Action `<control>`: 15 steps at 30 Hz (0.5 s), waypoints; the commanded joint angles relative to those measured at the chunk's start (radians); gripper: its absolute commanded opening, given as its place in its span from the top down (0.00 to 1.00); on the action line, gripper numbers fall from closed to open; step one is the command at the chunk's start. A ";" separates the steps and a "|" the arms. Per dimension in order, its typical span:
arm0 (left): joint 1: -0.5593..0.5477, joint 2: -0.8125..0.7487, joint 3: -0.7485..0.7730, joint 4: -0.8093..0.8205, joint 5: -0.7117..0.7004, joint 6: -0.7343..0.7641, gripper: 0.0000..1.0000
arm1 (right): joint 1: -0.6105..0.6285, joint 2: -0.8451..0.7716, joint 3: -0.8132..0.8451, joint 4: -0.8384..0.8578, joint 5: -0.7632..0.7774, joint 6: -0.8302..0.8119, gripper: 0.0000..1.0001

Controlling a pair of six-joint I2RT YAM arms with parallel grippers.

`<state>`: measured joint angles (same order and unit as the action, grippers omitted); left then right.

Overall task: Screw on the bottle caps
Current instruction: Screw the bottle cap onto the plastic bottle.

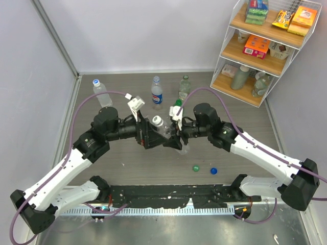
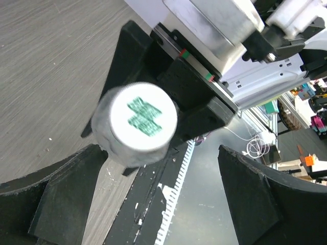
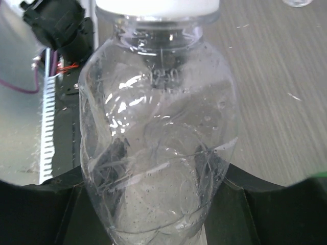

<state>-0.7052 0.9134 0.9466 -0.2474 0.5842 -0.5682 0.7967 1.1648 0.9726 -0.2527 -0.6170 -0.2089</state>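
Note:
A plain clear bottle point(image 3: 158, 127) is held tilted above the table, my right gripper point(image 3: 156, 204) shut on its body, one finger on each side. A white cap point(image 2: 144, 116) with a green mark sits on the bottle's neck. My left gripper point(image 2: 158, 199) stands open in front of that cap, its fingers point(image 2: 51, 204) apart from it. From above, both grippers meet at the bottle point(image 1: 166, 131) in mid-table. A green cap point(image 1: 195, 167) and a blue cap point(image 1: 213, 171) lie loose near the front. The cola-label bottle point(image 1: 157, 94) and green bottle point(image 1: 184, 88) stand upright at the back.
Another clear bottle with a blue cap point(image 1: 102, 93) stands at the back left. A wire shelf point(image 1: 265, 51) with snacks and bottles fills the back right corner. The black base rail point(image 1: 168, 196) runs along the near edge.

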 commanded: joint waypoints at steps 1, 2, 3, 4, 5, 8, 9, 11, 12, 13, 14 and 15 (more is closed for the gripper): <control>-0.014 -0.067 0.034 -0.012 -0.036 -0.019 0.00 | -0.002 -0.040 0.002 0.151 0.167 0.042 0.99; -0.014 -0.082 0.037 -0.018 -0.091 -0.038 0.00 | -0.004 -0.050 -0.018 0.173 0.212 0.048 0.99; -0.014 -0.097 0.044 -0.023 -0.166 -0.060 0.00 | -0.004 -0.057 -0.035 0.220 0.290 0.051 0.99; -0.014 -0.108 0.055 -0.027 -0.219 -0.085 0.00 | -0.002 -0.068 -0.061 0.242 0.322 0.046 0.99; -0.014 -0.119 0.067 -0.036 -0.275 -0.111 0.00 | -0.002 -0.073 -0.072 0.292 0.386 0.045 0.99; -0.014 -0.127 0.144 -0.098 -0.401 -0.133 0.00 | -0.001 -0.073 -0.077 0.293 0.421 0.036 0.99; -0.014 -0.122 0.173 -0.128 -0.449 -0.145 0.00 | -0.004 -0.070 -0.074 0.282 0.409 0.031 0.99; -0.014 -0.093 0.230 -0.170 -0.521 -0.141 0.00 | -0.002 -0.059 -0.068 0.267 0.390 0.025 0.99; -0.016 -0.076 0.257 -0.199 -0.549 -0.148 0.00 | -0.002 -0.056 -0.069 0.268 0.392 0.023 0.99; -0.014 -0.049 0.289 -0.223 -0.569 -0.153 0.01 | -0.002 -0.056 -0.071 0.265 0.390 0.011 0.99; -0.014 -0.024 0.325 -0.254 -0.573 -0.157 0.00 | -0.002 -0.056 -0.075 0.267 0.396 0.006 0.99; -0.014 0.007 0.354 -0.282 -0.575 -0.163 0.02 | -0.002 -0.057 -0.078 0.268 0.402 0.000 0.99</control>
<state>-0.7177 0.8425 1.1881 -0.4141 0.1390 -0.6979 0.7948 1.1175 0.8917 -0.0532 -0.2577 -0.1825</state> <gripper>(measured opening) 0.994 0.593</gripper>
